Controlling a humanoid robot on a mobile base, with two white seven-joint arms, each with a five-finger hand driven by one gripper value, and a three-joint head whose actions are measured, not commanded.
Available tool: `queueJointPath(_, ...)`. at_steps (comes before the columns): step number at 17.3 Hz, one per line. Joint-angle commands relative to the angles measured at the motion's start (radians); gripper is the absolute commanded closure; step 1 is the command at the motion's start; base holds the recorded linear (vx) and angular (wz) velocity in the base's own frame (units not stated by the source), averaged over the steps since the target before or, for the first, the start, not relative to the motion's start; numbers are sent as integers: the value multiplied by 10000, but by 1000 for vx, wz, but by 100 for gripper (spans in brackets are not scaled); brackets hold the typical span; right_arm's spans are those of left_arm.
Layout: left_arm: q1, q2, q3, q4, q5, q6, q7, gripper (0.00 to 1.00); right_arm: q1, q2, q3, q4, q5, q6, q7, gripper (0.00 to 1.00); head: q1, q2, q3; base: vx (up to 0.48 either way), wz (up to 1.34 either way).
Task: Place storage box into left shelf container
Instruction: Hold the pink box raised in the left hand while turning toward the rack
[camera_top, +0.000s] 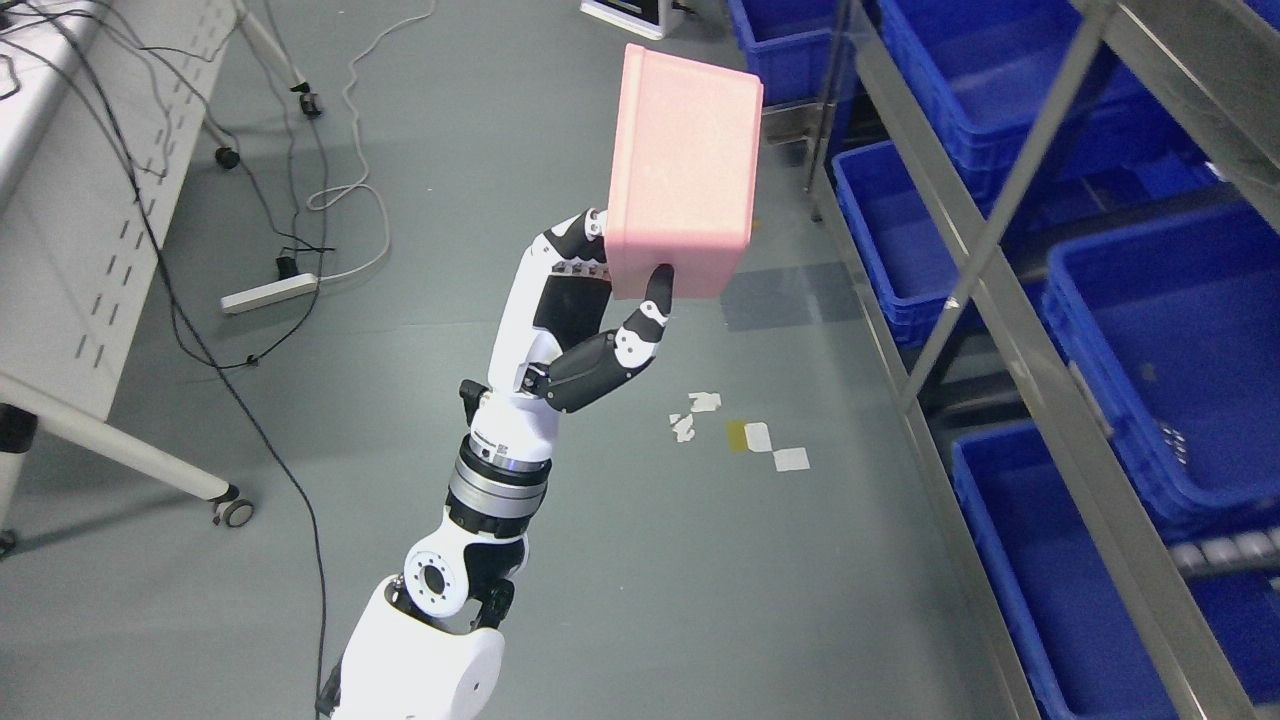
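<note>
At nine to eleven o'clock a white counter (70, 190) on castors is seen, with cables (250, 230) and a power strip (268, 293) trailing over the grey floor (620, 580) beside it; these are well apart from the work and are judged to play no part in it. From seven o'clock the left arm is raised toward the centre, and the left hand (610, 300) is clamped on the lower edge of the pink storage box (683, 170), the thumb pressed against its near face and the fingers hidden behind. The box is held high above the floor, tilted with its base toward the camera, probably so that it can be carried over a bin rim. Scraps of tape (745, 435) are seen on the floor just below and right of the centre. From one to five o'clock the metal shelf (985, 300) is filled with blue containers (1170, 350); the box is not yet over any of them. The right hand is not shown.
</note>
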Motion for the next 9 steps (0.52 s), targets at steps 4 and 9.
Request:
queueJointPath(4,20,174,-40,-113,-2,-51,-7,96,92,-175,-46,-175,16,-1,8,0,0,0,0,305,413)
queueJointPath(9,20,174,-55,-98,-2,-82,-22,96,92,-175,-46,-175,16,-1,8,0,0,0,0,347,185)
